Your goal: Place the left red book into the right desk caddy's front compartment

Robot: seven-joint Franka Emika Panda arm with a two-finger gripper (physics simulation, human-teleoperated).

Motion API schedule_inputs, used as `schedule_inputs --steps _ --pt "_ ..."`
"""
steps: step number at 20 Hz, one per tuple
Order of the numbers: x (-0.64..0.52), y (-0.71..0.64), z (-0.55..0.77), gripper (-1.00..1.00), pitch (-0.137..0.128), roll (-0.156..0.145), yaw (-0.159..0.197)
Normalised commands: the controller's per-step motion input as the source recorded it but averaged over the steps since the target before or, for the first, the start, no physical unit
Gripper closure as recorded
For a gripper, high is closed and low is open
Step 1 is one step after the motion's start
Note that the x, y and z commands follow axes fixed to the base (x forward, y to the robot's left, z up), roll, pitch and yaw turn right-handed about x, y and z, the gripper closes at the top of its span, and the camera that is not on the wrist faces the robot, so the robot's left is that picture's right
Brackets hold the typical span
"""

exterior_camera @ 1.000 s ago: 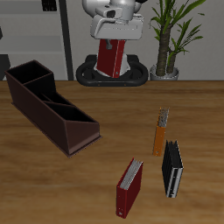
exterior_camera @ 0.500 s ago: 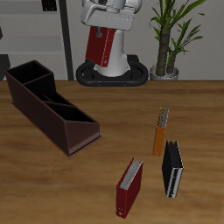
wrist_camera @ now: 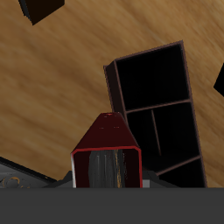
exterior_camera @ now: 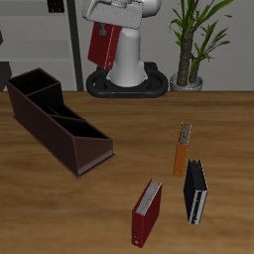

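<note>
Left red book (exterior_camera: 101, 44) is up in the air, well above the table, hanging off the gripper (exterior_camera: 112, 10) near the robot's white base at the back. Vs 1 s ago it's gone from roughly in front of the base, spine vertical, to higher and further toward the desk caddy (exterior_camera: 55, 119); vs 0.5 s ago, another step the same way, and it's now tilted a bit. So the carry phase is underway: pickup done, transfer toward caddy in progress, insertion not yet begun.

Wrist view: book (wrist_camera: 106, 156) fills the foreground, and the caddy (wrist_camera: 157, 105) shows beyond it w/ its dark divided sections open. The book isn't over any section yet, I'd say; it's beside the caddy's rim.

Claw: clamped on the book's top edge, closed to book thickness; fingers themselves mostly hidden at the frame edge.

Arm: raised high, wrist pointing down, swung toward the caddy side. Other bks (red w/ page block (exterior_camera: 147, 211), black (exterior_camera: 195, 191), orange (exterior_camera: 181, 151)) sit untouched near the table's front edge.
</note>
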Motion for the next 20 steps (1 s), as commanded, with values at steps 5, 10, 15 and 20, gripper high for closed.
schedule_inputs --steps 5,10,15,20 --pt "0.03 -0.33 0.08 1.00 -0.016 -0.063 0.010" --pt "0.07 -0.31 0.07 1.00 -0.025 -0.042 0.023" --pt "0.12 -0.15 -0.04 1.00 0.000 -0.011 0.033" --pt "0.06 0.00 -0.05 1.00 -0.018 0.003 0.051"
